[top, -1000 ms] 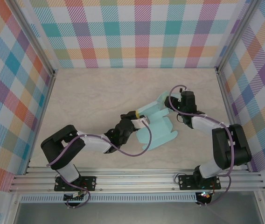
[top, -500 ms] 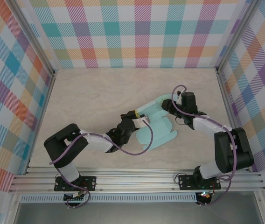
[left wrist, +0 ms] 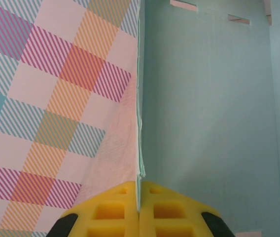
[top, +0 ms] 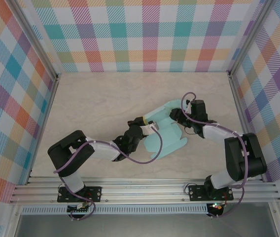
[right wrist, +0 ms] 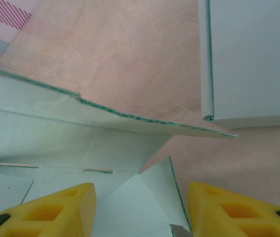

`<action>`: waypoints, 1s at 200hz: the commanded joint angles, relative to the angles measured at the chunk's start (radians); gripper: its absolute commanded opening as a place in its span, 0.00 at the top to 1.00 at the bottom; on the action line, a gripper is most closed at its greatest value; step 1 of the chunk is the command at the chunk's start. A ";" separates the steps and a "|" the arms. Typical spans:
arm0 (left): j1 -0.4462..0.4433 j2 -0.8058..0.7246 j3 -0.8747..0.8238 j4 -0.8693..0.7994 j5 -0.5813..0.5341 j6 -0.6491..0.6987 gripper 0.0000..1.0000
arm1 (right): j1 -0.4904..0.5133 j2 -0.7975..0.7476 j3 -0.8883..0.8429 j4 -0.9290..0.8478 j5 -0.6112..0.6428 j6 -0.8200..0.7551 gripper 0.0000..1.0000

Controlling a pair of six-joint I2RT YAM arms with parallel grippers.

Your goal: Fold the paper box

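1. Top external view: the bench (top: 95, 103) carries the pale green paper box (top: 168, 140), half-folded, near its middle, between the two arms.
2. The paper box looks light, thin and easy to crease. I judge that it should be taken at edges and flaps, not on the wide panels.
3. The left hand (top: 147, 126) is clamped together on the edge of a raised panel.
4. The right hand (right wrist: 140, 197) stands apart, with a small flap (right wrist: 162, 192) between its fingers.

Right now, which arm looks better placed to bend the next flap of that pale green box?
Right. The right end effector stands open with a small flap between its jaws, while the left end effector is shut on an edge of the paper box, likely steadying it.
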 commanded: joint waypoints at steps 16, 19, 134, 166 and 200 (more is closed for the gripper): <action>-0.011 0.018 0.033 0.014 -0.008 0.007 1.00 | 0.019 0.007 0.007 0.056 -0.055 0.022 0.51; -0.011 0.019 0.033 0.014 -0.007 0.007 1.00 | 0.022 0.007 0.008 0.055 -0.056 0.022 0.51; -0.011 0.081 0.055 0.042 -0.052 0.117 1.00 | 0.158 0.059 0.068 -0.003 0.085 0.012 0.66; -0.015 0.125 0.055 0.095 -0.080 0.204 1.00 | 0.136 -0.081 0.049 -0.123 0.167 -0.064 0.62; -0.031 0.154 0.054 0.140 -0.095 0.245 1.00 | 0.035 -0.274 -0.013 -0.214 0.179 -0.091 0.59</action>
